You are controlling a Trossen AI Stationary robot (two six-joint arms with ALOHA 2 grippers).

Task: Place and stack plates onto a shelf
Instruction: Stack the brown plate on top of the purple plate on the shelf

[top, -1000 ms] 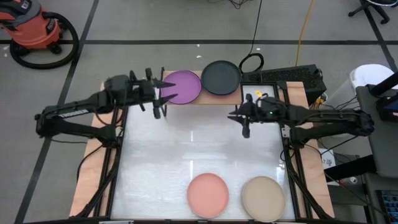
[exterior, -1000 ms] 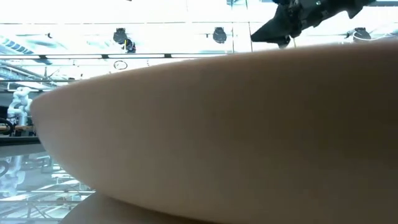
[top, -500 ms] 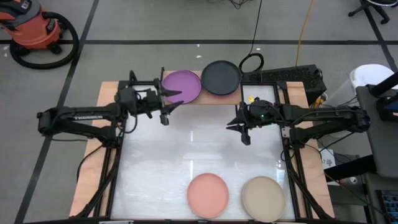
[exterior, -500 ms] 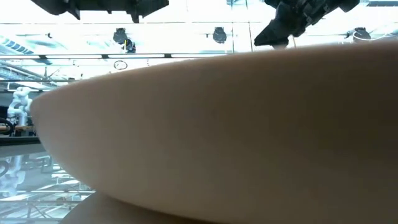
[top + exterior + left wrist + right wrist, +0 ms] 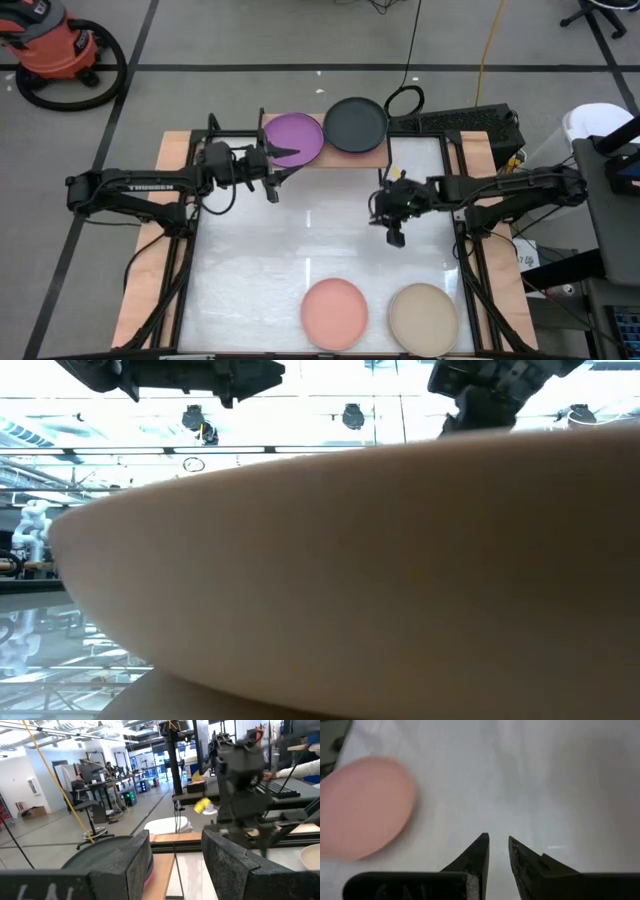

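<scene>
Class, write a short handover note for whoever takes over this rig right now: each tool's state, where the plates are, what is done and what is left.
Left tool: open, empty, beside the round matte purple plate.
Right tool: narrow gap between its tips, empty, over mid-table.
Done: purple plate and round charcoal grey plate lie side by side on the light-wood shelf.
Left: round salmon pink plate and round beige plate lie at the white table's near edge, unstacked.

Salmon pink plate (image 5: 350, 580) blocks low view; table hidden behind.
</scene>
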